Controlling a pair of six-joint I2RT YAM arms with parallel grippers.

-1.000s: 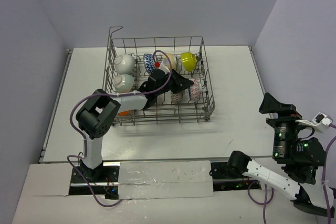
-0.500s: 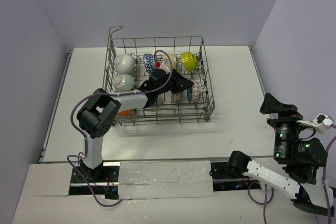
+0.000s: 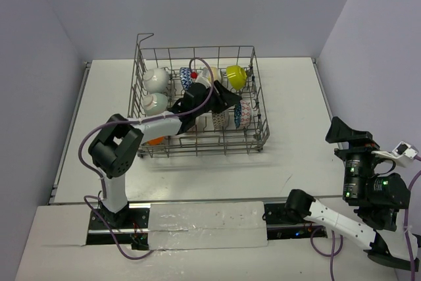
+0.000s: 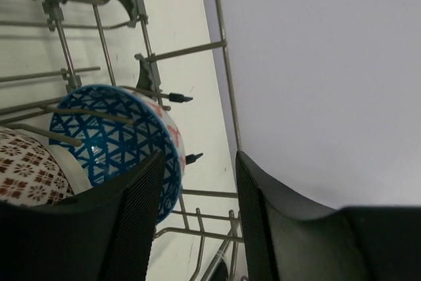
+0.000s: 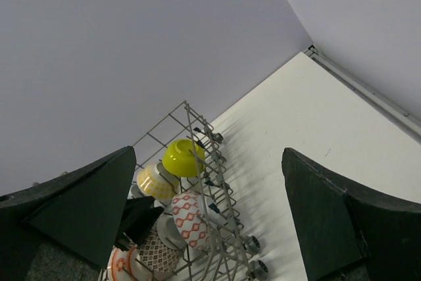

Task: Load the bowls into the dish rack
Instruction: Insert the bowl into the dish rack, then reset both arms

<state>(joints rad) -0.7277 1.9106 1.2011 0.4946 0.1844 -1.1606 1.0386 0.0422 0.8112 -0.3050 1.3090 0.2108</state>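
The dish rack [image 3: 260, 137] stands at the table's far middle with several bowls on edge between its tines: two white [image 3: 154, 78], a dark-blue patterned one [image 3: 187, 77], pale yellow [image 3: 214, 74], lime [image 3: 235, 76], a brown-patterned one [image 3: 220, 120], orange [image 3: 154, 140]. The red-white bowl [image 3: 245, 113] with a blue inside [image 4: 108, 139] leans at the right wall. My left gripper [image 3: 220, 95] [image 4: 197, 222] hovers just above it, open, nothing between its fingers. My right gripper [image 3: 347, 133] [image 5: 210, 228] stays open, far off at the near right.
In the right wrist view the rack's right wall [image 5: 209, 166] runs in front of the lime bowl [image 5: 183, 157] and the red-white bowl [image 5: 191, 218]. A raised wire loop [image 3: 145, 36] stands at the rack's back left corner. Walls close in on three sides.
My left gripper has opened, let go of the red-white bowl and drawn back a little toward the rack's middle. The bowl stays on edge at the right wall. The right arm has not moved.
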